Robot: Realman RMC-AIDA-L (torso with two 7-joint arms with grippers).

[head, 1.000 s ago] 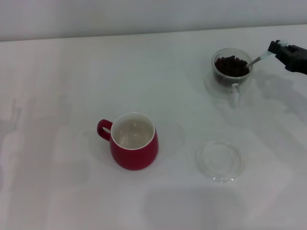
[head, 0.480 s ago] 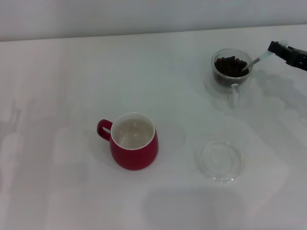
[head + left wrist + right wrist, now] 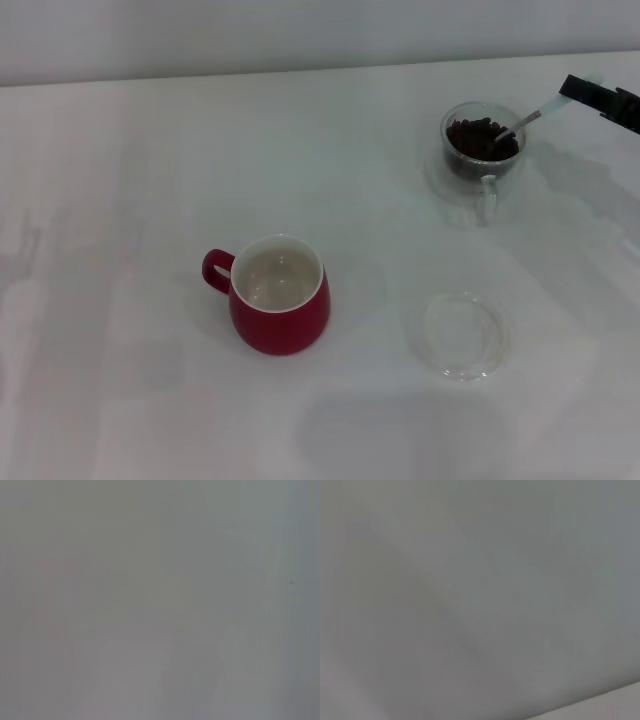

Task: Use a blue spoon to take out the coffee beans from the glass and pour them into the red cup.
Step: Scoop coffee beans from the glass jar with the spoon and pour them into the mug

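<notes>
The glass (image 3: 483, 152) stands at the far right of the table, its handle toward me, with the coffee beans (image 3: 480, 136) inside. The blue spoon (image 3: 528, 118) slants down into it, bowl among the beans, pale handle rising to the right. My right gripper (image 3: 580, 91) is shut on the end of that handle, at the right edge of the head view. The red cup (image 3: 279, 294) stands nearer me at centre-left, handle to the left, white inside with nothing in it. My left gripper is out of view. Both wrist views show only blank grey.
A flat clear glass saucer (image 3: 462, 334) lies on the white table (image 3: 150, 180) near me, in front of the glass. A pale wall runs along the far edge of the table.
My right gripper has turned a little but barely moved. The spoon handle has tilted with it, its bowl staying in the beans.
</notes>
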